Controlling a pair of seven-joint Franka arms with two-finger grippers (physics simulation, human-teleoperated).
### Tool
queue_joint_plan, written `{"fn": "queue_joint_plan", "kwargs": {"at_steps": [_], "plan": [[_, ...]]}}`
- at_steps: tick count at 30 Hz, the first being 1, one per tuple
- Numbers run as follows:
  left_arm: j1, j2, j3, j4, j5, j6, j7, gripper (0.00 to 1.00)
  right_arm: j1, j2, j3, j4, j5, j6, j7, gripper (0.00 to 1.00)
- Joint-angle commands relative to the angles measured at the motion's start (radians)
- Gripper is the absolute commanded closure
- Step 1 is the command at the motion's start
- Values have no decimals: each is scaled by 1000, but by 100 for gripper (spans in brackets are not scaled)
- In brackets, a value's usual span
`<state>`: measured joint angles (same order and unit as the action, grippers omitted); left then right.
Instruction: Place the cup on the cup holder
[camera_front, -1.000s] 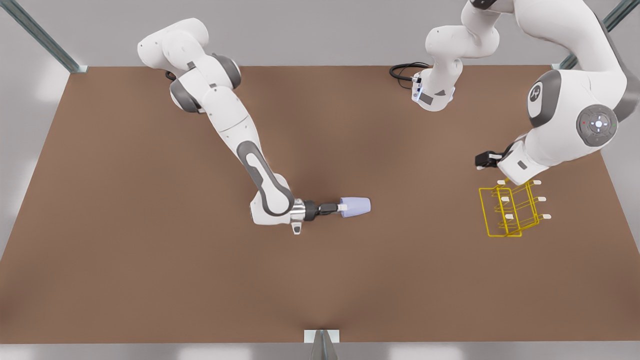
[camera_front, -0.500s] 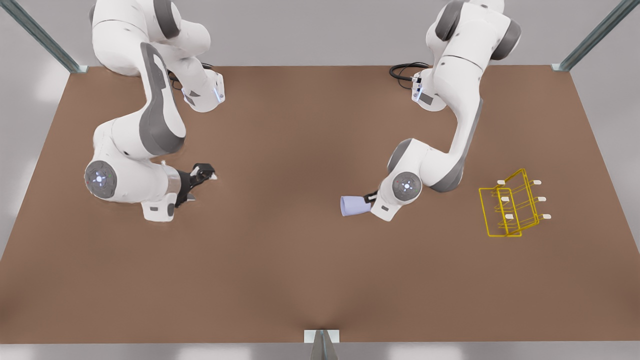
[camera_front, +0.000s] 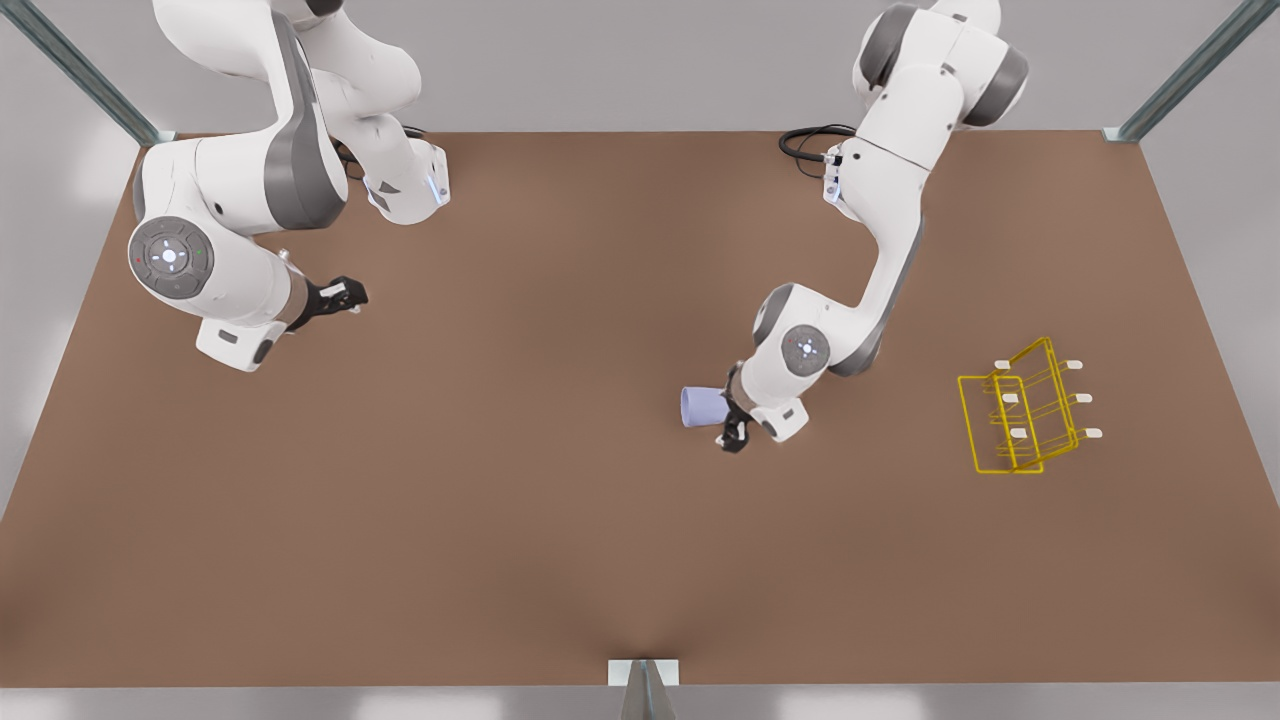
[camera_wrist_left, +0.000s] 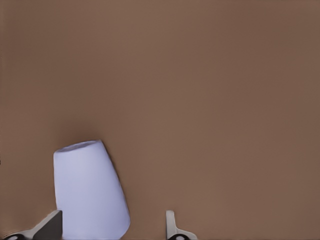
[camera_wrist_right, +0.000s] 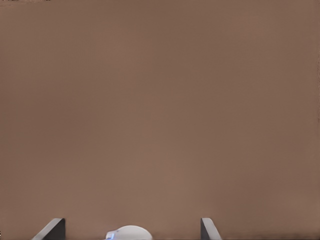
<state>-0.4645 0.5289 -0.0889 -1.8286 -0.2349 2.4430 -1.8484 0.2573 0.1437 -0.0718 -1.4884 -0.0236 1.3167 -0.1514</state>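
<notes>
Cup (camera_front: 703, 407) lies on its side on the counter (camera_front: 560, 540), rim toward the front view's left. Left gripper (camera_front: 733, 437) is right beside its base, fingers (camera_wrist_left: 171, 226) spread, cup off-centre against one. Right gripper (camera_front: 350, 296) waits far off, released. Cup holder (camera_front: 1025, 410) stands well apart.

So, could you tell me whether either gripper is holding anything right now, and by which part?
Nothing is held. The left gripper is open beside the cup, which lies on the table; the right gripper waits open.
</notes>
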Motion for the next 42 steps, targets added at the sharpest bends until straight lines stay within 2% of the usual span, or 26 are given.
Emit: {"fn": "queue_joint_plan", "kwargs": {"at_steps": [1,12,15,20,41,42], "plan": [[-11,-7,0,-34,-4,59,-856,0,0,-1,0,0,-2,-5,233,0],[-36,-14,0,-78,0,76,-848,0,-3,10,1,7,24,-4,222,0],[-49,-14,0,-87,3,74,-681,0,-3,10,1,8,24,-4,220,0],[-49,-6,0,-86,5,83,-621,0,-3,10,1,10,42,-4,220,0],[-82,118,0,-81,11,205,-572,0,-3,14,1,10,45,-4,216,0],[-82,121,0,-81,11,206,-572,7,-3,14,1,10,45,-4,216,0]]}}
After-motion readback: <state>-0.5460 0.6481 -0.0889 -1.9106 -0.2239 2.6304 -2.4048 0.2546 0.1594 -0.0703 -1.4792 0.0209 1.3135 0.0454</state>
